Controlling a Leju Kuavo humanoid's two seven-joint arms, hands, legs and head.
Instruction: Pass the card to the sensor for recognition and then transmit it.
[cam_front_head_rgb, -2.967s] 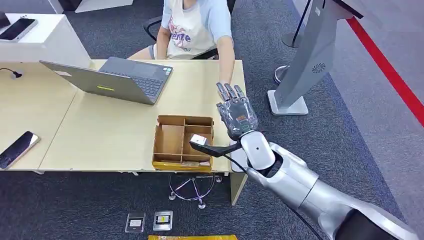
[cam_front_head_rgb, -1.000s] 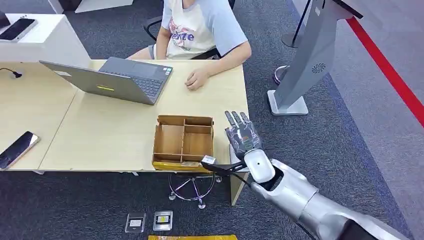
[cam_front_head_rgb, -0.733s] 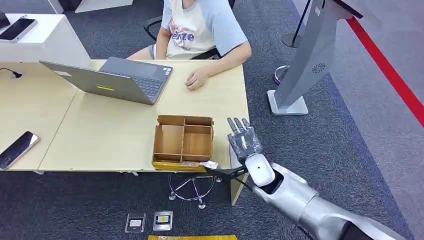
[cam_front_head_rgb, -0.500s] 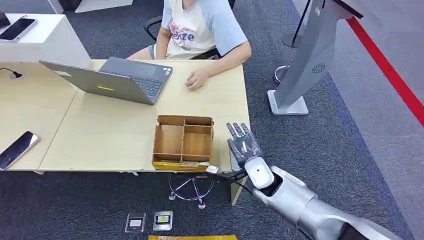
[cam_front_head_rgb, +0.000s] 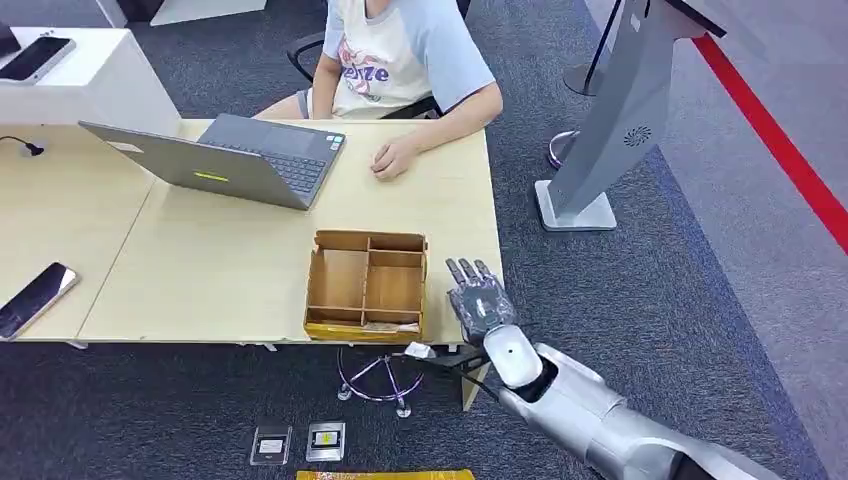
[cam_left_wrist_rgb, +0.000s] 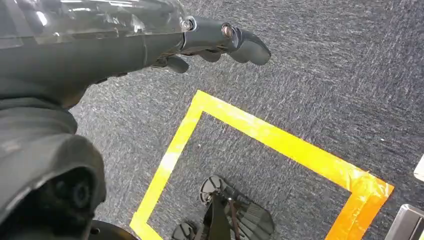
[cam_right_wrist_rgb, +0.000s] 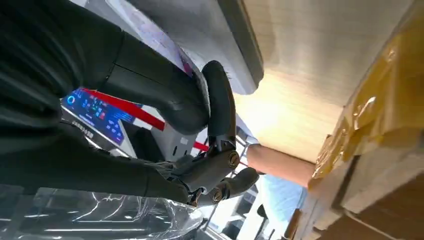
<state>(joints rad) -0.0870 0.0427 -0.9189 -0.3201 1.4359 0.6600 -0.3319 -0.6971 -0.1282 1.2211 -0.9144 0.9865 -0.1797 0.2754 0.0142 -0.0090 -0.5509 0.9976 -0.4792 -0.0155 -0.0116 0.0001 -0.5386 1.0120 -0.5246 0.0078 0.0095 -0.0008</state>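
My right hand (cam_front_head_rgb: 480, 300) stands fingers up and spread beside the table's front right corner, just right of the brown divided cardboard box (cam_front_head_rgb: 367, 243). It holds a thin card between thumb and finger; a dark stalk with a small white tip (cam_front_head_rgb: 418, 350) juts left from its wrist. The right wrist view shows its fingers (cam_right_wrist_rgb: 215, 172) and thumb (cam_right_wrist_rgb: 220, 100), with the card between them. My left hand (cam_left_wrist_rgb: 215, 40) hangs over the carpet, fingers loosely bent and holding nothing. Two card-like sleeves (cam_front_head_rgb: 325, 440) lie on the floor under the table's front edge. The seated person's hand (cam_front_head_rgb: 393, 158) rests on the table.
A wooden table (cam_front_head_rgb: 220, 270) carries an open laptop (cam_front_head_rgb: 250, 155) and a phone (cam_front_head_rgb: 35, 295) at the left edge. A grey kiosk stand (cam_front_head_rgb: 620, 110) rises to the right. A chair base (cam_front_head_rgb: 385, 375) sits under the table. Yellow tape (cam_left_wrist_rgb: 280, 145) marks the carpet.
My right arm has drawn back and down from over the table's right side to its front corner. The person's hand left my hand and settled on the table.
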